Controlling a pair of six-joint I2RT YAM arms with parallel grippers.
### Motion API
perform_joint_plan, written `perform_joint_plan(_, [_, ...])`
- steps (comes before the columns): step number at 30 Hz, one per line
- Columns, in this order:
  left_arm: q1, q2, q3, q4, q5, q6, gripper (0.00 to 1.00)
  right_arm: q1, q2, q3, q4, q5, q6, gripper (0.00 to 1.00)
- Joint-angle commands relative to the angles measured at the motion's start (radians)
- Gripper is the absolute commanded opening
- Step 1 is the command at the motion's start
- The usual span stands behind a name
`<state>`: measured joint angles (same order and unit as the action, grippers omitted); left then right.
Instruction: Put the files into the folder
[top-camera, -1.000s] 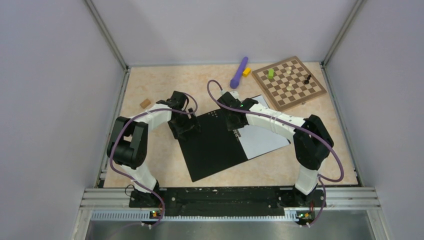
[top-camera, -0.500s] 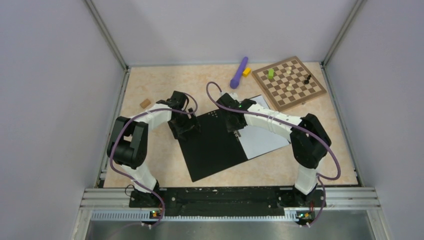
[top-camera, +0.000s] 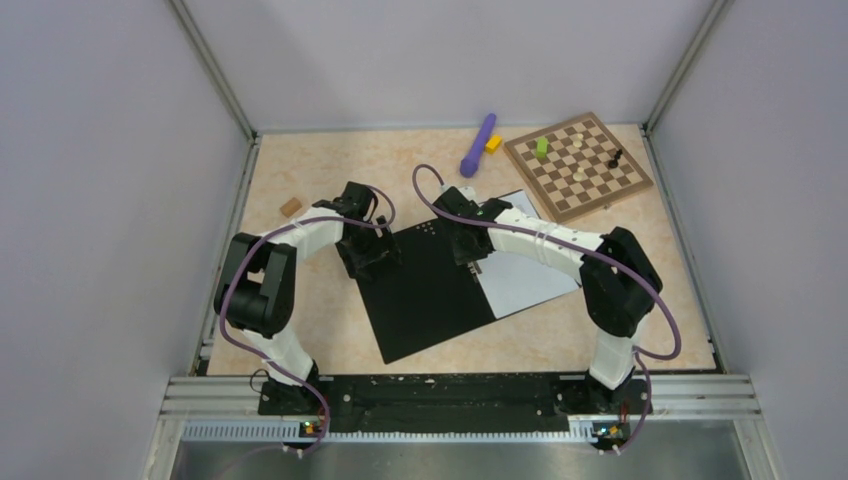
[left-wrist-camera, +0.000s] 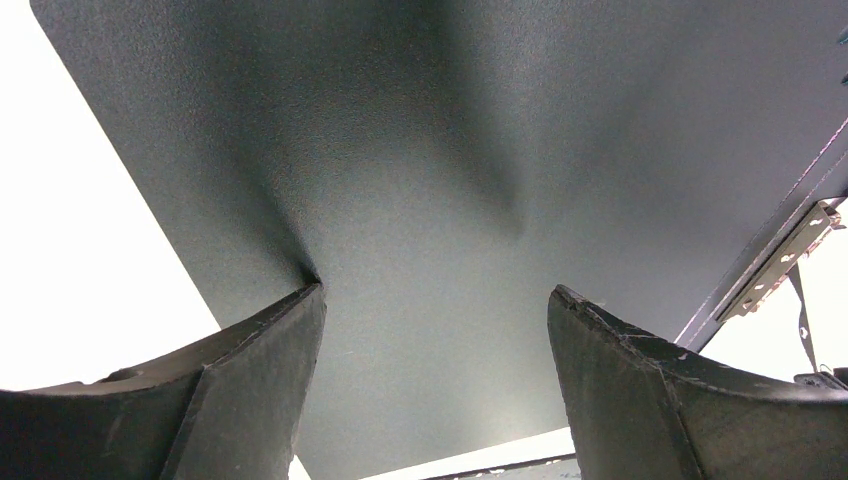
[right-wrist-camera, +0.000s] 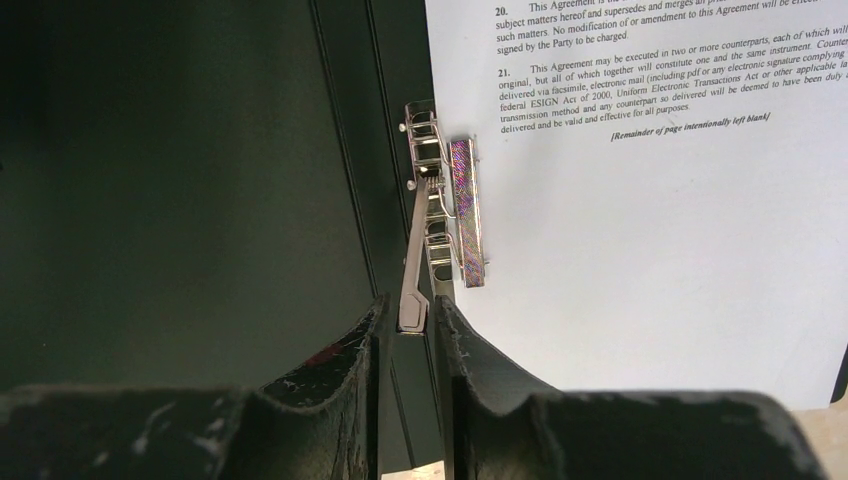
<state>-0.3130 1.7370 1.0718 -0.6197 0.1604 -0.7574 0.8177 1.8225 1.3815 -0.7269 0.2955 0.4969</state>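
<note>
The folder (top-camera: 425, 300) lies open on the table with its black inner faces up. The files (top-camera: 520, 280), white printed sheets, rest on its right half. In the right wrist view the files (right-wrist-camera: 650, 250) lie beside the metal clip (right-wrist-camera: 465, 210) along the spine. My right gripper (right-wrist-camera: 412, 305) is part open around the clip's thin lever (right-wrist-camera: 415, 270). My left gripper (left-wrist-camera: 435, 290) is open wide, its fingertips down on the folder's (left-wrist-camera: 430, 150) black left face near the far left corner. From above, the left gripper (top-camera: 372, 262) and right gripper (top-camera: 472, 258) sit on either side of that black half.
A brown chessboard (top-camera: 577, 165) with a few pieces stands at the back right. A purple stick (top-camera: 479, 143) and a yellow block (top-camera: 493, 143) lie beside it. A small brown block (top-camera: 290, 207) lies at the left. Grey walls close in three sides.
The right arm's elbow has shifted slightly left and its jaws have narrowed a touch around the lever. The left arm and the folder have not moved.
</note>
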Motion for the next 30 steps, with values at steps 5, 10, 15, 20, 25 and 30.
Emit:
perform_joint_plan(5, [-0.008, 0.077, -0.036, 0.084, -0.009, -0.001, 0.87, 0.009, -0.036, 0.007, 0.0, 0.022, -0.004, 0.21])
perform_joint_plan(10, [-0.009, 0.077, -0.035, 0.079, -0.008, 0.003, 0.87, 0.01, -0.047, 0.01, 0.0, 0.021, -0.005, 0.21])
perform_joint_plan(15, [-0.009, 0.073, -0.035, 0.077, -0.012, 0.006, 0.87, 0.01, -0.048, 0.012, 0.0, 0.022, -0.004, 0.21])
perform_joint_plan(20, [-0.009, 0.074, -0.035, 0.075, -0.014, 0.007, 0.87, 0.01, -0.054, 0.009, 0.0, 0.023, -0.003, 0.2])
perform_joint_plan(25, [-0.009, 0.077, -0.033, 0.075, -0.013, 0.009, 0.87, 0.009, -0.06, 0.014, -0.002, 0.025, -0.005, 0.2])
perform_joint_plan(30, [-0.009, 0.076, -0.033, 0.075, -0.014, 0.01, 0.87, 0.01, -0.064, 0.015, -0.001, 0.025, -0.006, 0.19])
